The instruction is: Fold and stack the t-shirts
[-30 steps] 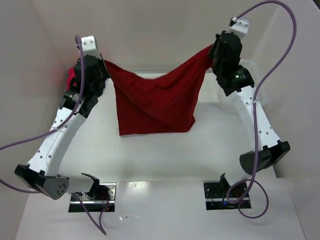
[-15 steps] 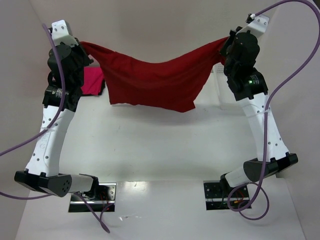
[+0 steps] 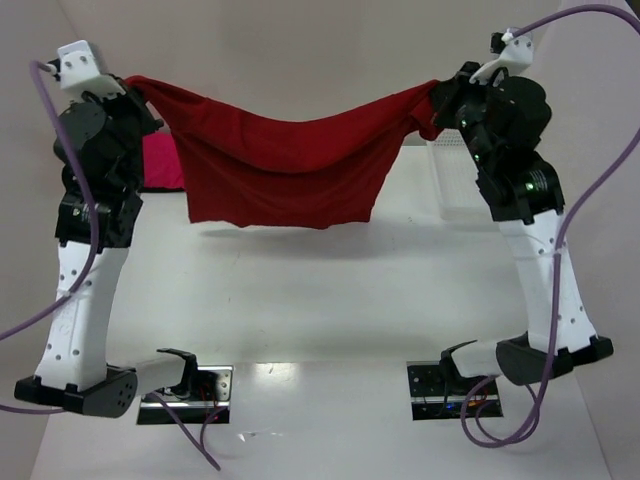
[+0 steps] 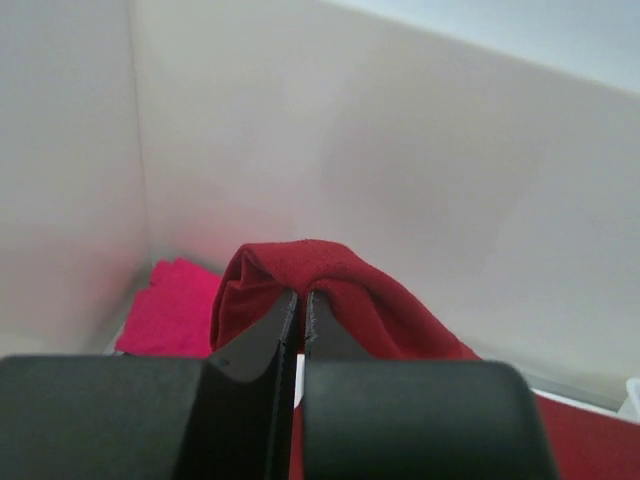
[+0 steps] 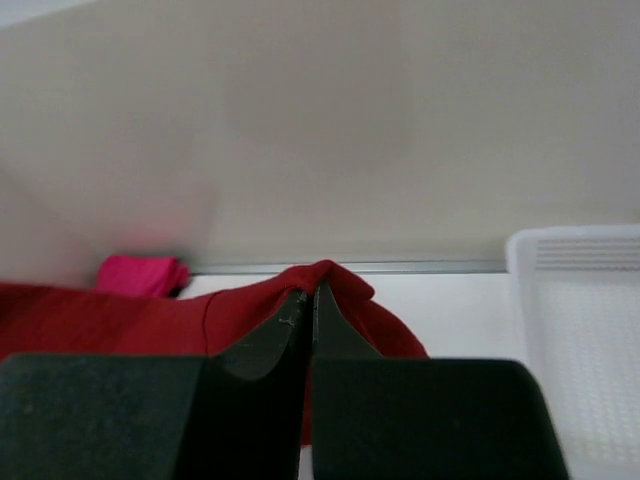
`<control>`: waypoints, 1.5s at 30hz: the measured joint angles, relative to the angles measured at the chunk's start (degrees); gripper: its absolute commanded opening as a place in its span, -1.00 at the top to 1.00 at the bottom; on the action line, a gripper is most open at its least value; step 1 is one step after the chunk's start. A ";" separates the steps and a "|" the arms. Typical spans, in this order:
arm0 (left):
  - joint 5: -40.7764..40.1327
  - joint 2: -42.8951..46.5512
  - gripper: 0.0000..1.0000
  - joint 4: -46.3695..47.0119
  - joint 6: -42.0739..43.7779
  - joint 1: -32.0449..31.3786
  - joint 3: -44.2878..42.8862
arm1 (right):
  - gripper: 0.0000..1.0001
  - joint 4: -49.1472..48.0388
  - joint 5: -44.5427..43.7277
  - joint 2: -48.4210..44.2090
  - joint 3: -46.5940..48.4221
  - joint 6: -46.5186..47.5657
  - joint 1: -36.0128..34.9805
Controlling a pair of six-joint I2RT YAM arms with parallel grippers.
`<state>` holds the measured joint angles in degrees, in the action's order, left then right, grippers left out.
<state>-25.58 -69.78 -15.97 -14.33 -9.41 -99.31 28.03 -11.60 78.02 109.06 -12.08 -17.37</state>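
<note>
Above white table, left pincer and right pincer each clench the stretched crimson t-shirt.

The crimson t-shirt is a plain dark red, no print anywhere. The pink t-shirt is bright magenta, also plain. The basket is white with a fine mesh pattern. The left arm and right arm are white with black joints, and their cables are purple. The table is white and the walls are pale beige.
</note>
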 measured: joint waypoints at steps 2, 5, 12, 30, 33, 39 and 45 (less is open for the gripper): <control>-0.46 1.60 1.00 -0.70 0.72 0.00 -1.42 | 0.99 1.05 5.51 -2.29 -0.02 0.17 -0.11; -1.70 3.91 1.00 -1.09 1.49 0.00 -5.09 | 0.99 2.05 12.94 -5.44 -0.33 0.92 -2.14; 3.15 -1.62 1.00 -1.22 -0.98 0.02 -20.33 | 0.99 4.66 26.58 -13.07 -16.96 0.72 -5.38; 28.33 -51.08 1.00 -10.62 -2.08 -10.80 -31.82 | 1.00 17.46 35.63 -25.20 -44.87 -5.22 -12.28; 30.18 -57.90 1.00 -10.82 -2.10 -11.69 -40.46 | 1.00 22.05 32.65 -21.40 -45.16 -5.73 -14.14; 33.05 -64.85 0.78 -9.22 -2.23 -12.61 -48.68 | 0.06 26.77 27.43 -21.42 -47.58 -9.01 -15.21; 34.45 -67.28 -0.31 -9.46 -2.08 -14.86 -49.09 | -0.99 27.47 20.65 -24.85 -45.24 -12.20 -15.30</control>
<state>8.86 -137.05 -25.43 -16.40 -24.27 -148.40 55.51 9.06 53.17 63.81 -24.27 -32.67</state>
